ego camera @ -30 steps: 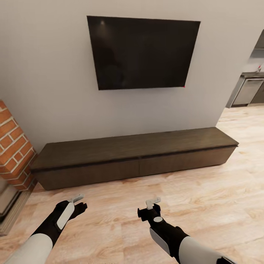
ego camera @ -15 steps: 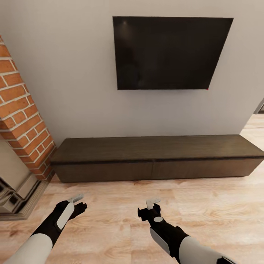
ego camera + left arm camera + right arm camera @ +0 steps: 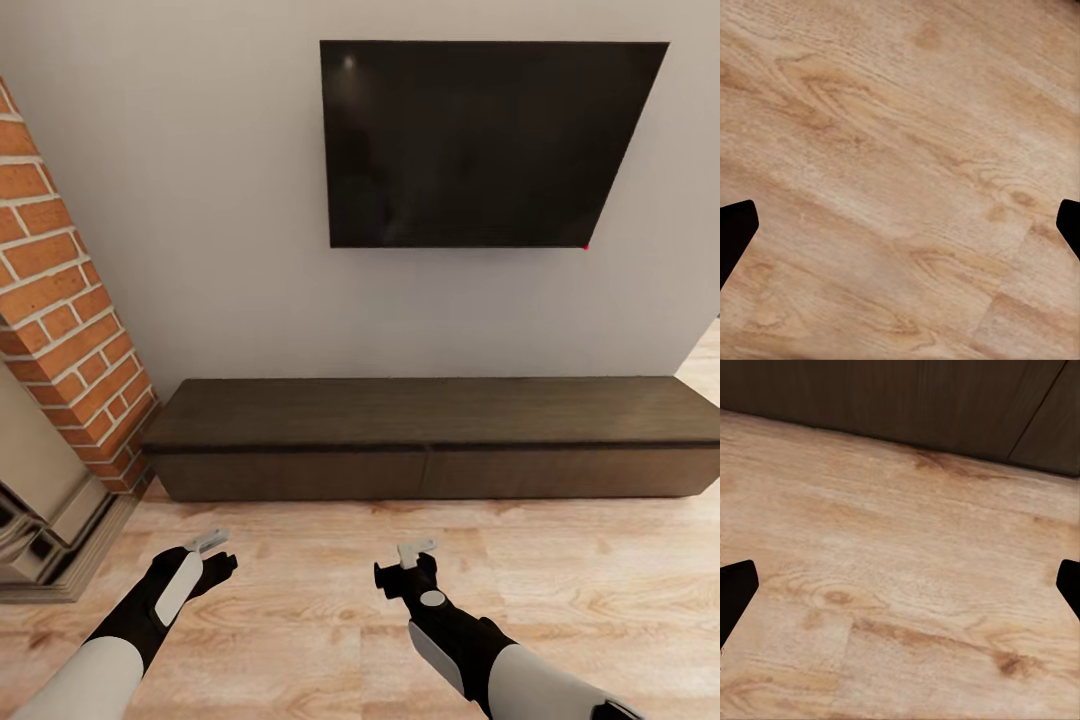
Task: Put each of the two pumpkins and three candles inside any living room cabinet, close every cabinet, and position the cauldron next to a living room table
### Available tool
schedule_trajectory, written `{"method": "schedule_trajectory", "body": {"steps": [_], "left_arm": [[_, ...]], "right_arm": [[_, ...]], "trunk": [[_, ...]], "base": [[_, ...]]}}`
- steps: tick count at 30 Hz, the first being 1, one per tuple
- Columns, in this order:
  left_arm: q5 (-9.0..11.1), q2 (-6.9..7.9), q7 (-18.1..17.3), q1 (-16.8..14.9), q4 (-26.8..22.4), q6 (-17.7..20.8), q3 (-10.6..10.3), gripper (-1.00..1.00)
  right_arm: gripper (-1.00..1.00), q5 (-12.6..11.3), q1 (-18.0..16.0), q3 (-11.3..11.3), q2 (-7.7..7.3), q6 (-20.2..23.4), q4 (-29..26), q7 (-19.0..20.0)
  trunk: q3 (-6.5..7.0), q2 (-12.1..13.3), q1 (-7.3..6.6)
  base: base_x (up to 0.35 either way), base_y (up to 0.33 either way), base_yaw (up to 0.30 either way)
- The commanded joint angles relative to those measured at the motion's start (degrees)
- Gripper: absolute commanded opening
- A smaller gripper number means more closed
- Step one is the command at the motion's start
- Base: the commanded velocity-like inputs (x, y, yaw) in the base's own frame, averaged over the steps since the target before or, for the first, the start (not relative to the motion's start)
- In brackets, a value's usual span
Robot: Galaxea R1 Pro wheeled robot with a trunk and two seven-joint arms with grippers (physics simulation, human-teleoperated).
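Note:
The cabinet (image 3: 430, 440) is a long low dark-brown unit against the grey wall, straight ahead of me, with both drawer fronts flush and shut. My left gripper (image 3: 208, 547) hangs open over bare floor, short of the cabinet's left half; its dark fingertips (image 3: 735, 232) stand wide apart over the planks. My right gripper (image 3: 414, 555) is open too, a little short of the cabinet's middle, and its wrist view takes in the base of the cabinet (image 3: 907, 405) past the fingertips (image 3: 1069, 585). Neither gripper holds anything. The pumpkins, candles, cauldron and table are out of view.
A black TV (image 3: 480, 140) hangs on the wall above the cabinet. A brick fireplace column (image 3: 60, 320) with a stone hearth (image 3: 50, 540) stands at the left, touching the cabinet's left end. Light wood floor (image 3: 330, 560) stretches between me and the cabinet.
The camera has swung left: the cabinet and TV sit further right in the picture, the kitchen opening has left it and more brick shows. Both arms keep their pose.

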Motion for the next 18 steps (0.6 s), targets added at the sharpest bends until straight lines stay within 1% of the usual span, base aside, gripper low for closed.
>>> {"method": "schedule_trajectory", "body": {"steps": [1, 4, 11, 14, 16, 18], "left_arm": [[0.6, 0.01, 0.5, 0.0, -0.1, 0.2, 0.0, 1.0], [0.5, 0.01, 0.5, 0.0, -0.1, 0.2, 0.0, 1.0], [0.6, 0.06, 0.5, 0.0, -0.2, 0.2, 0.0, 1.0], [0.7, 0.1, 0.5, 0.0, -0.2, 0.3, 0.1, 1.0], [0.7, 0.15, 0.5, 0.0, -0.2, 0.7, 0.1, 1.0], [0.8, 0.35, 0.4, 0.0, -1.0, 3.1, 0.1, 1.0]], "right_arm": [[1.0, -0.8, -0.1, 0.4, -0.01, -1.0, 0.0, -0.4], [1.0, -1.1, -0.1, 0.3, 0.01, -2.5, 0.1, -0.7], [1.0, -1.3, 0.0, 0.2, -0.01, -3.6, 0.0, -1.0], [1.0, -1.5, 0.1, -0.1, 0.03, -5.0, 0.0, -1.1], [1.0, -3.0, 0.1, -1.7, 0.06, -5.7, 0.0, -1.1], [1.0, -5.3, 0.1, -3.7, 0.14, -5.8, 0.0, -1.1]], "trunk": [[-0.05, 0.0, 0.0], [-0.05, 0.0, 0.0], [-0.05, 0.0, 0.0], [-0.05, 0.0, 0.0], [-0.05, 0.0, 0.0], [-0.05, 0.0, 0.0]], "base": [[0.004, -0.001, 0.0], [0.002, -0.001, 0.0], [0.0, 0.0, 0.0], [0.0, 0.0, 0.0], [0.0, 0.0, 0.0], [0.0, 0.0, 0.0]]}}
